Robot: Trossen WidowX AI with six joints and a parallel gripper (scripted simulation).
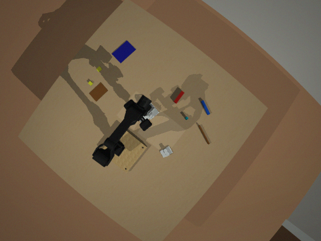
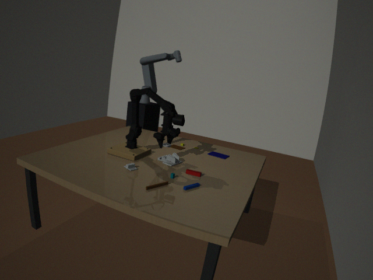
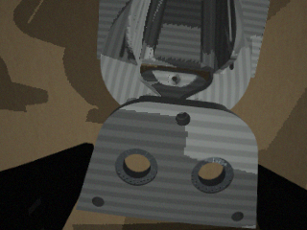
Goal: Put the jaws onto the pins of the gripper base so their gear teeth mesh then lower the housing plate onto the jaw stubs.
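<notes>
The black gripper (image 1: 139,114) (image 2: 165,145) (image 3: 171,163), fingers wide apart, grips a grey, two-holed plate (image 2: 166,145) (image 3: 165,192). In the wrist view its long axis runs left-right, rounded corners towards the top.

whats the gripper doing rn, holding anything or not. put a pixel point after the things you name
Gripper (image 2: 165,146) (image 3: 171,163): jaws shut on the grey plate with two round holes (image 3: 165,192).

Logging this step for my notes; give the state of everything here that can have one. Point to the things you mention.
Gripper (image 2: 165,145): shut on the plate.
Plate (image 3: 221,134): held, not lowered into place.
Red block (image 1: 179,97) (image 2: 193,172): lying down.
Blue bar (image 1: 205,107) (image 2: 191,186): lying flat.
</notes>
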